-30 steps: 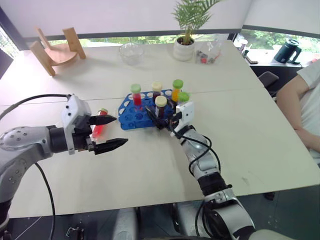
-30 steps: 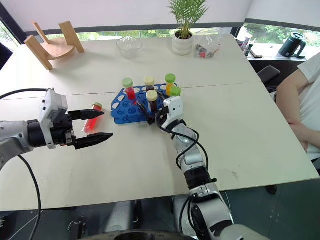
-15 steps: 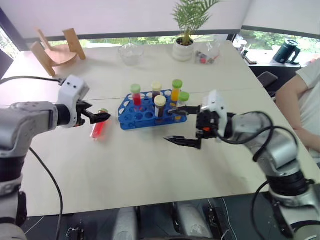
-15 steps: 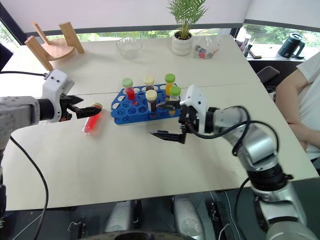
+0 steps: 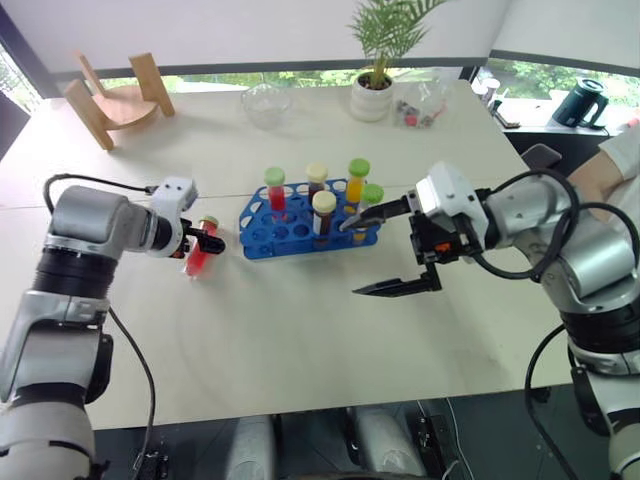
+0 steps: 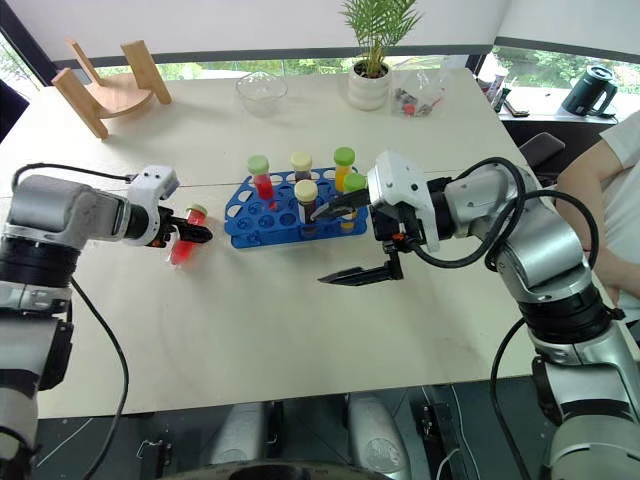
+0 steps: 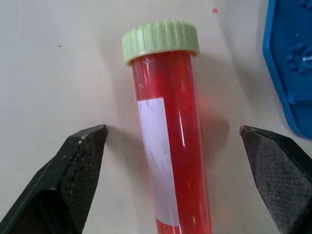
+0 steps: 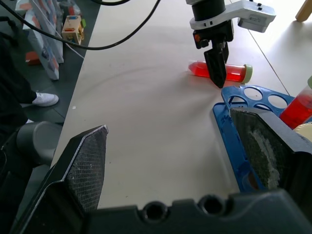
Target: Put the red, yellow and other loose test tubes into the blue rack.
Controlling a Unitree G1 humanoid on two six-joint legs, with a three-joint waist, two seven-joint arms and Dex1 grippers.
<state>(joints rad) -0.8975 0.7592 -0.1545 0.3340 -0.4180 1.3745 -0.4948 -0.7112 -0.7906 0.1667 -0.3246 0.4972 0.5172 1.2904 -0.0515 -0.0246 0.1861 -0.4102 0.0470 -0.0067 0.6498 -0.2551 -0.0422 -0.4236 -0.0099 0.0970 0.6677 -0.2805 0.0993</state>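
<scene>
Red tube (image 7: pixel 170 136) lies loose on the worktop (image 5: pixel 300 340), left claw (image 7: pixel 178 170) wide open around it, not gripping. Other tubes look racked in the blue rack (image 5: pixel 262 235); right claw (image 5: pixel 385 250) hangs open, empty.

tubes in rack (image 5: pixel 322 205): 5 | loose red tube (image 5: pixel 198 255): 1 | blue rack (image 5: pixel 283 229): 1

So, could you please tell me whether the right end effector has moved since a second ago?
Yes. The right end effector has backed out of the blue rack, toward the table's near right, empty and open.
</scene>
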